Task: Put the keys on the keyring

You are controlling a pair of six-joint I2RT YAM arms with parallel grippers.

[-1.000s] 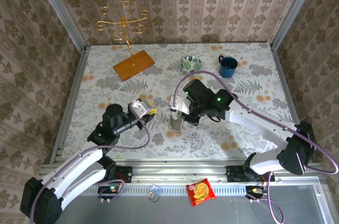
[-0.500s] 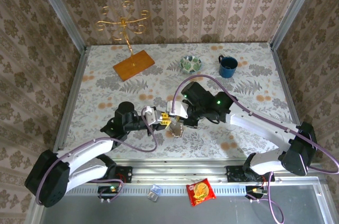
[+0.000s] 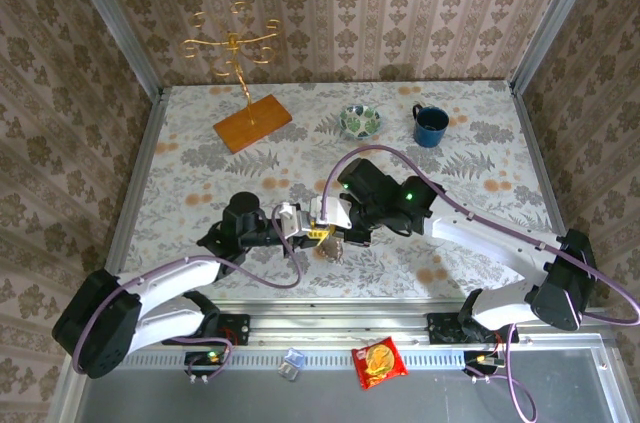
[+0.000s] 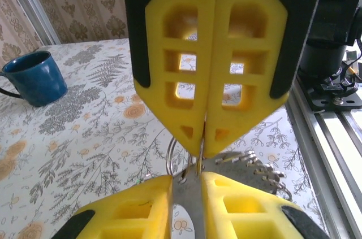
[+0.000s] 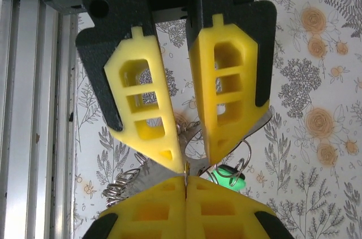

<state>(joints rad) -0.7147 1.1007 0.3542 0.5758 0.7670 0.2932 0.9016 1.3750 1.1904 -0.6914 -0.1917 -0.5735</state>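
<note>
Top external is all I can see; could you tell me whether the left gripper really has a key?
Observer: No, the left gripper is part open, with no key clamped in it.
Operator: Thank you. Is the right gripper closed?
Observer: It is shut, apparently on the keyring, which loops out beside its tips, just short of the left gripper's.
Operator: Is anything else on the bunch?
Observer: A green tag lies beside a small ring, close to the right gripper's tips.

Mock domestic lab cell: wallpapered walls (image 3: 400, 3), floral tabletop (image 3: 190, 163), aluminium rails (image 3: 340, 331).
</note>
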